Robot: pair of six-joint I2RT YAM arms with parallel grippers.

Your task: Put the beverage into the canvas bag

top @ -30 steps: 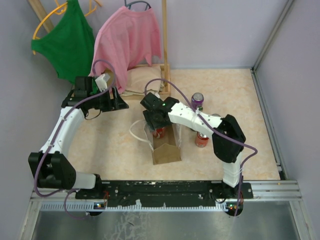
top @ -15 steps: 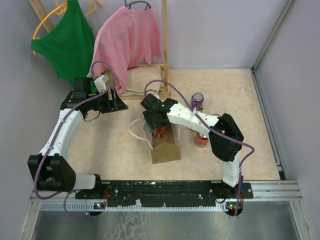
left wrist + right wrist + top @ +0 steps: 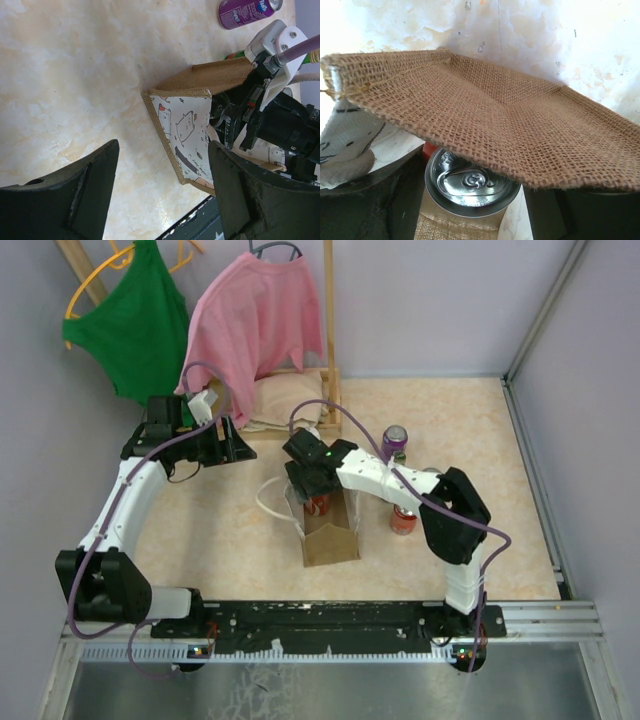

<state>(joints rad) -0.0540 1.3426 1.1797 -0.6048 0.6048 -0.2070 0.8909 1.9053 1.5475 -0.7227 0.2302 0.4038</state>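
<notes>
The tan-brown canvas bag (image 3: 332, 537) stands open at the table's middle, a white cord handle (image 3: 272, 502) hanging to its left. My right gripper (image 3: 316, 492) reaches down into the bag's mouth, open around a red beverage can (image 3: 319, 505). In the right wrist view the can's silver top (image 3: 470, 182) sits between my two dark fingers (image 3: 385, 200), under the burlap wall (image 3: 495, 115). My left gripper (image 3: 235, 443) is open and empty, to the left of the bag. The left wrist view shows the bag (image 3: 210, 77) and its printed lining (image 3: 185, 127) beyond the open jaws.
A purple can (image 3: 395, 440) and a second red can (image 3: 403, 520) stand right of the bag. A folded beige cloth (image 3: 285, 400) lies at the back under a wooden rack with a pink shirt (image 3: 260, 320) and a green shirt (image 3: 135, 325).
My left gripper has stayed still. My right gripper stays in the bag's mouth with the can, barely moving.
</notes>
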